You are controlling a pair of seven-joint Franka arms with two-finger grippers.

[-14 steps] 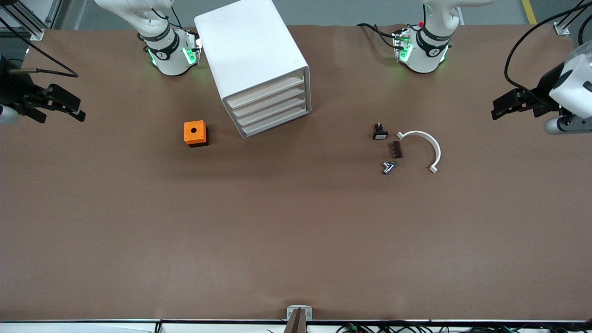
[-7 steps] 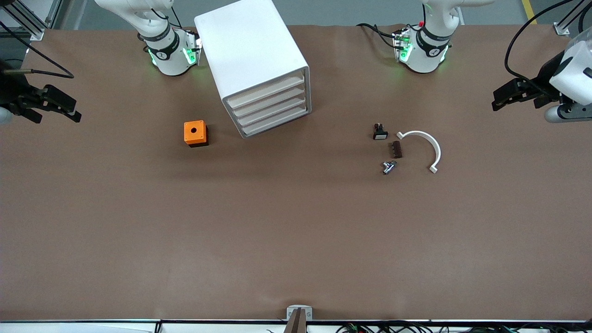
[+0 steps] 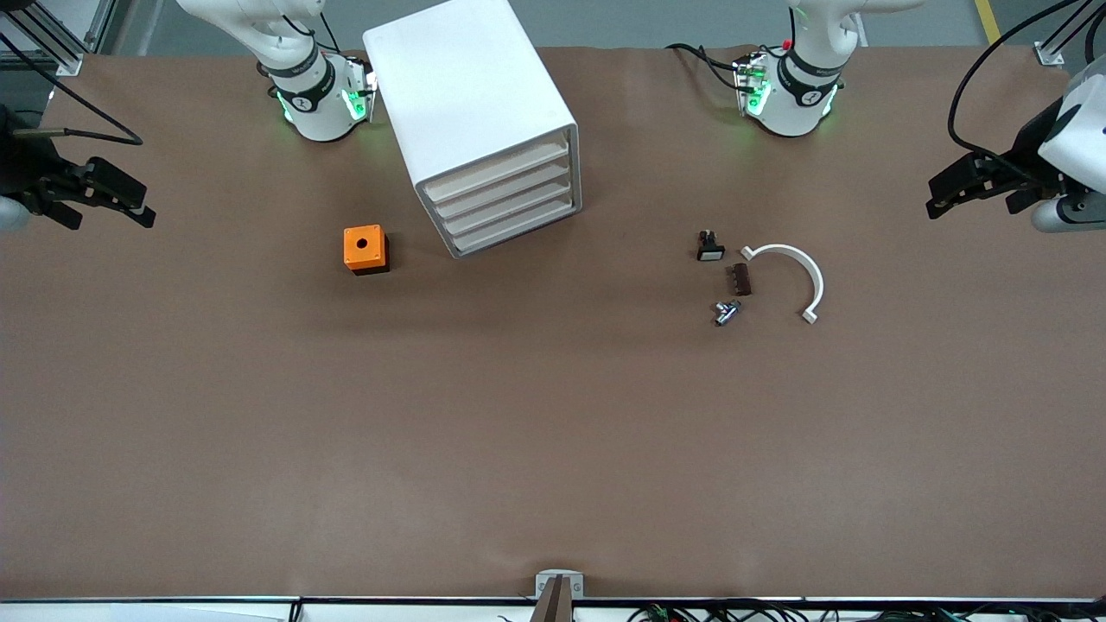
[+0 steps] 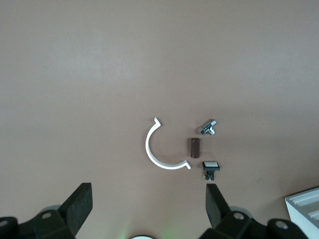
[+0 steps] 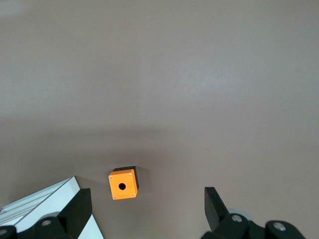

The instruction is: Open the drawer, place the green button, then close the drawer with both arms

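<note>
While both arms wait at the ends of the table (image 3: 553, 432), read the front view as a clock with twelve at the robots' bases. The white cabinet (image 3: 471, 95) sits at about eleven o'clock from the table's middle, and all four of its drawers (image 3: 505, 203) are pushed in flush. The left gripper (image 3: 937, 199) hangs over the three o'clock edge with its fingers (image 4: 79, 206) spread wide and nothing between them. The right gripper (image 3: 143, 203) hangs over the nine o'clock edge, also spread wide and bare.

At about two o'clock lies a small black button (image 3: 710, 248) with a pale cap; I cannot tell whether that cap is green. A brown block (image 3: 740, 279) lies at its five o'clock, a metal fitting (image 3: 726, 312) at its six, and a white curved clip (image 3: 808, 272) at its four. An orange box (image 3: 365, 249) sits at the cabinet's seven o'clock.

Shut drawers and parked arms fit a job waiting on the drawer pull or one already closed up. If that button is the task's piece, it lies out on the table, so I judge a drawer has to be opened, one gripper gripping its front edge squarely.
</note>
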